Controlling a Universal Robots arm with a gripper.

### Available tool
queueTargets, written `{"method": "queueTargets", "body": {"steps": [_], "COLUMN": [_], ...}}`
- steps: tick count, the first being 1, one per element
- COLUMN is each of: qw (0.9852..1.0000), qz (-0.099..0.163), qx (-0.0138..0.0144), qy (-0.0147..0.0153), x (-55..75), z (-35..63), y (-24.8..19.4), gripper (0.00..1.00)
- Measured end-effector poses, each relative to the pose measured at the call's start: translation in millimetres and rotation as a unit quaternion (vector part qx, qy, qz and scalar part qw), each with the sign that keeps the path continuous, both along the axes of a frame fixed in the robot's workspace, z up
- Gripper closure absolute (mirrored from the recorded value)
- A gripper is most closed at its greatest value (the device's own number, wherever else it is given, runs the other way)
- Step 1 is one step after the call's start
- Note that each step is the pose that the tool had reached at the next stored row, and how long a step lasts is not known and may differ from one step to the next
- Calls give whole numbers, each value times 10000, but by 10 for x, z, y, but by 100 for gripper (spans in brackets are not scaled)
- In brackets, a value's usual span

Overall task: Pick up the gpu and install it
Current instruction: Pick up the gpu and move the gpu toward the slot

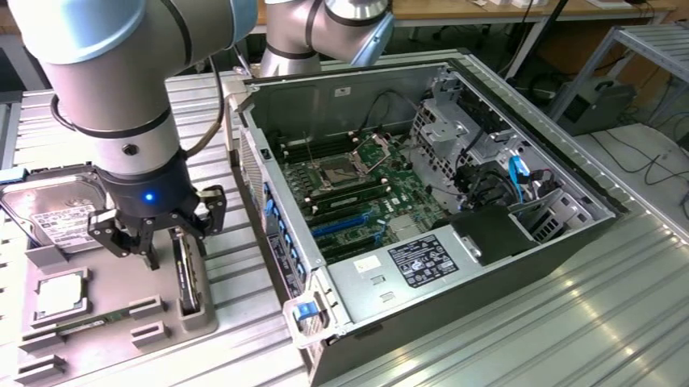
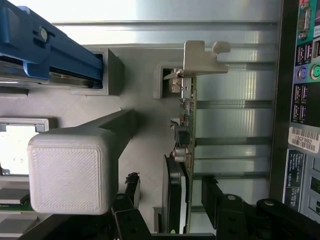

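Black pincer (image 2: 171, 186): fingers apart, straddling thin black-faced gpu card (image 2: 187, 125), one finger each side, gaps visible. Gpu upright on edge in slot of grey plastic holder tray (image 1: 108, 297), silver bracket at end away from pincer. Open grey computer case (image 1: 366, 280) just beside, exterior view's right, on ribbed metal table (image 1: 582, 322).

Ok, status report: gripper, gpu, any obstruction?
Gripper low at the holder, jaws open astride the gpu. It stands on edge in its slot, not yet lifted. Nothing between jaws and gpu.
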State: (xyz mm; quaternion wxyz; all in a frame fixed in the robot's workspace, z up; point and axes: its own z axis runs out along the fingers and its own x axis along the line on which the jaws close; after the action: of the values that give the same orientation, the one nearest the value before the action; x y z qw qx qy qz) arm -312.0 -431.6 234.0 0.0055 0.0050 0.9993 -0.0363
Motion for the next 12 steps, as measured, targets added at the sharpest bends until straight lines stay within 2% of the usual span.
{"method": "queueTargets", "body": {"steps": [7, 10, 12], "qw": [10000, 10000, 10000], "qz": [-12, -31, -44], "qx": [0, 0, 0], "qy": [0, 0, 0], "x": [0, 0, 0], "z": [-77, -99, -113], "y": [-1, -18, -46], "gripper": [38, 38, 38]}}
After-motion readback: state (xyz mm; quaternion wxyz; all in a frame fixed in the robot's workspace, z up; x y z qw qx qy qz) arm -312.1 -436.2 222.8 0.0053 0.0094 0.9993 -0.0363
